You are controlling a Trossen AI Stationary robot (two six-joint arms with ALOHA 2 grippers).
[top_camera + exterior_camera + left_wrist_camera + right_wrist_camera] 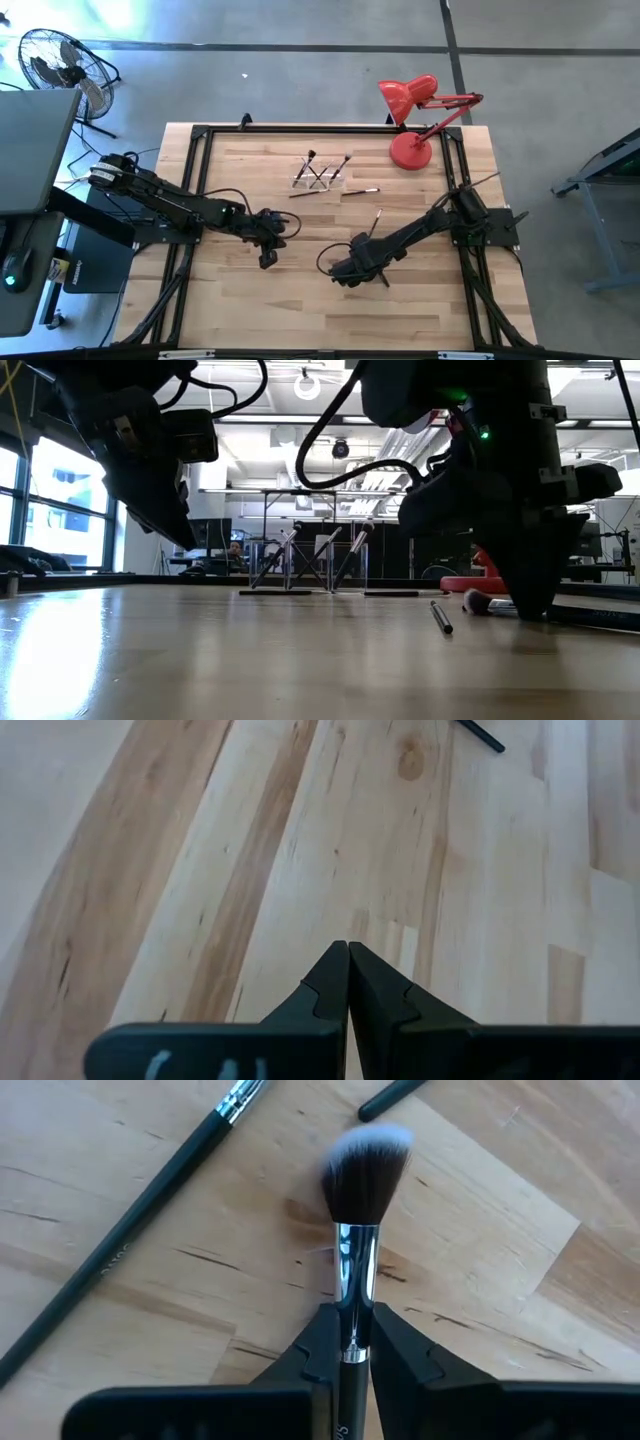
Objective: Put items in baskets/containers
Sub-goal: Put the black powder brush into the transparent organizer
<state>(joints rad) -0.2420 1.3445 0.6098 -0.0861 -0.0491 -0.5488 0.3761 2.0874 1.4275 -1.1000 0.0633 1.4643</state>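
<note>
My right gripper (352, 1342) is low over the table's middle right (383, 278) and is shut on a makeup brush with a silvery ferrule and white-tipped bristles (365, 1170). My left gripper (347, 970) is shut and empty, raised over bare wood at the middle left (268, 260). The clear holder (320, 176) stands at the far middle with several brushes leaning in it (310, 565). Loose brushes lie flat on the wood: two (360, 191) beside the holder and one (377, 220) nearer my right arm, also in the low view (441, 617). My right gripper pinches the brush between its two fingers at the lower end of the ferrule (352, 1320), where it meets the dark handle. The brush lies across the fingers, its head sticking out to one side. The head is low by the table (475, 602); whether it touches the wood I cannot tell.
A red desk lamp (415, 120) stands at the far right corner, its round base (480, 582) behind my right gripper. A black frame (200, 135) runs round the table's edges. A long dark brush (150, 1190) lies just beside the held brush.
</note>
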